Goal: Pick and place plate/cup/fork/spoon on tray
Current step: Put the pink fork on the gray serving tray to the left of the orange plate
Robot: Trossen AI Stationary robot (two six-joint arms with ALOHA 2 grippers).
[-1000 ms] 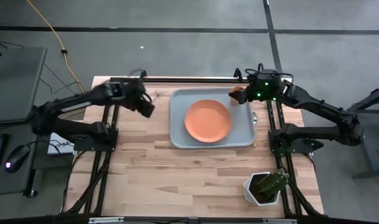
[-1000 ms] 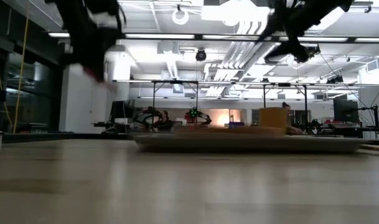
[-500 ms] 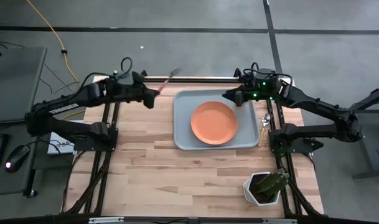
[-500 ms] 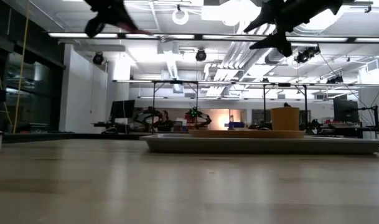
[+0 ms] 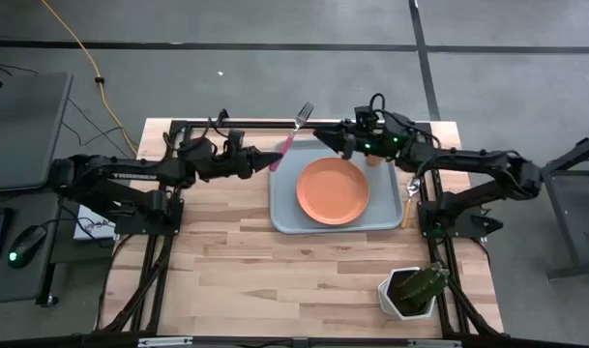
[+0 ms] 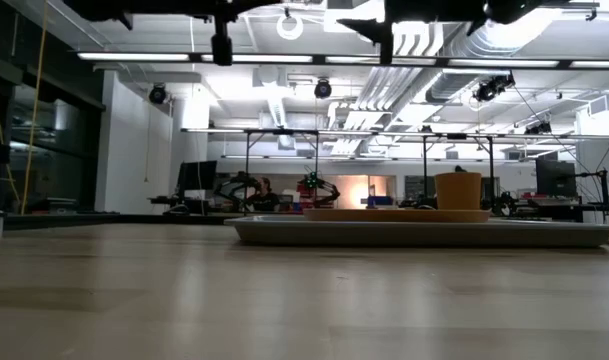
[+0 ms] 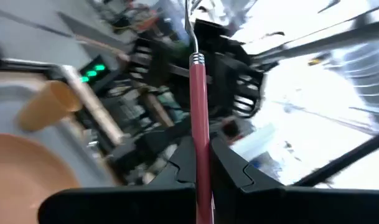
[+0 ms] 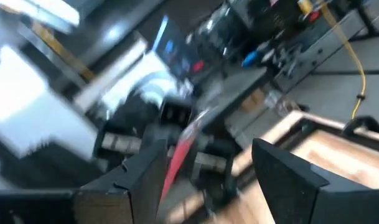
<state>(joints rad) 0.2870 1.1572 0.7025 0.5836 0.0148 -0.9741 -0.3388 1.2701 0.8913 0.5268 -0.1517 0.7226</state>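
Note:
My left gripper is shut on the pink-handled fork, high above the tray's far left corner. My right gripper is open and empty, level, just to the right of the fork and facing it. The fork also shows blurred beyond my right fingers in the right wrist view. The pale tray lies flat on the table, with the orange plate on it. The orange cup stands upright in the tray's far right corner, partly under my right arm. The yellow-handled spoon lies on the table right of the tray. My left gripper pinches the fork's pink handle between its two fingers, near the handle's free end. The fingers come level from the table's left. The fork sticks out past the fingertips, its tines toward the far right, lifted clear of the table and tray.
A white faceted pot with a green plant stands near the table's near right corner. Both arms' frames stand at the table's left and right sides. Bare wooden tabletop lies near of the tray.
My left gripper has risen and gone toward the table's right with the fork, which now points to the far right over the tray's corner. My right gripper has left the cup and gone left toward the fork. The tray with the plate has slid slightly right.

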